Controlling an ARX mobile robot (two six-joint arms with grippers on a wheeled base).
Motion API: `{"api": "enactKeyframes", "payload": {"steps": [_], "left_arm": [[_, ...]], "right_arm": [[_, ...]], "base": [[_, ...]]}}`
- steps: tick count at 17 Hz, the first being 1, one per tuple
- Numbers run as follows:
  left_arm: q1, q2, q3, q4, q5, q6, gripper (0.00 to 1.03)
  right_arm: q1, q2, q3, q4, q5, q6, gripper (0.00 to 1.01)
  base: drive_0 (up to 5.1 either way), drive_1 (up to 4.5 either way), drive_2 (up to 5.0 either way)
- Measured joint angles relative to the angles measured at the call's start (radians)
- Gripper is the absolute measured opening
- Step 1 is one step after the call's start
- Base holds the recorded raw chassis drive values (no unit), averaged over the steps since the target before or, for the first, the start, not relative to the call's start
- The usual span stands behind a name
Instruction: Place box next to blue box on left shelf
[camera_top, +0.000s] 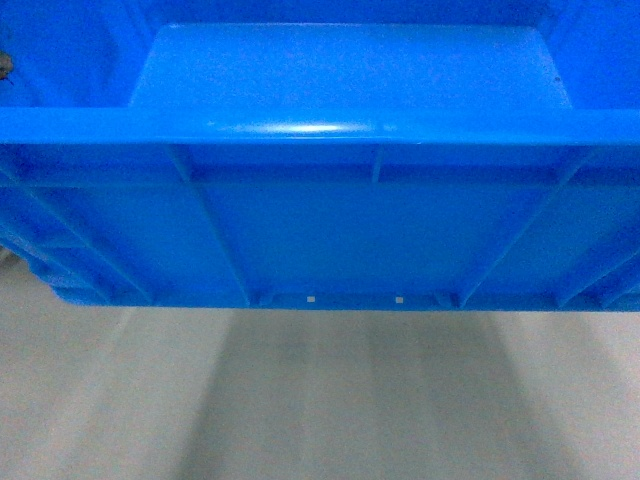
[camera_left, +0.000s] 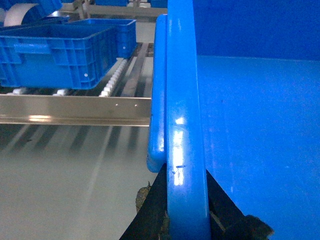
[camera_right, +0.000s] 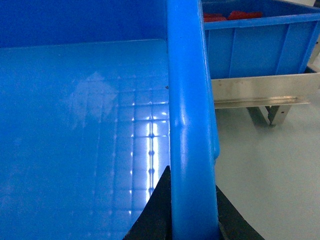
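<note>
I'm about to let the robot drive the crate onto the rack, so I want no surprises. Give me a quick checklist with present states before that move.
1. Left gripper clamped over the box rim: ok, its fingers straddle the rim.
2. Right gripper clamped over the opposite rim: ok, same straddle.
3. Box carried clear of the floor: ok in the head view.
4. Box empty: ok, bare bottom in both wrist views.
5. Left shelf has free rollers beside the blue box on it: ok, open lanes show to its right.
6. Box bottom above the shelf's metal lip: cannot tell.
</note>
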Motion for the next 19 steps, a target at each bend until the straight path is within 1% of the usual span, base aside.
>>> {"api": "enactKeyframes", "payload": {"steps": [9,19], "left_arm": [[0.003,0.000,0.000,0.001,0.002,0.000,0.09],[0.001,0.000,0.000,0.000,0.002,0.000,0.09]], "right_arm": [[0.002,0.000,0.000,0.003,0.000,0.000,0.08],[0.000,0.000,0.000,0.002,0.000,0.000,0.08]], "base": [[-3.2,4.82,-2.1],[0.2,4.09,-3.6]]}}
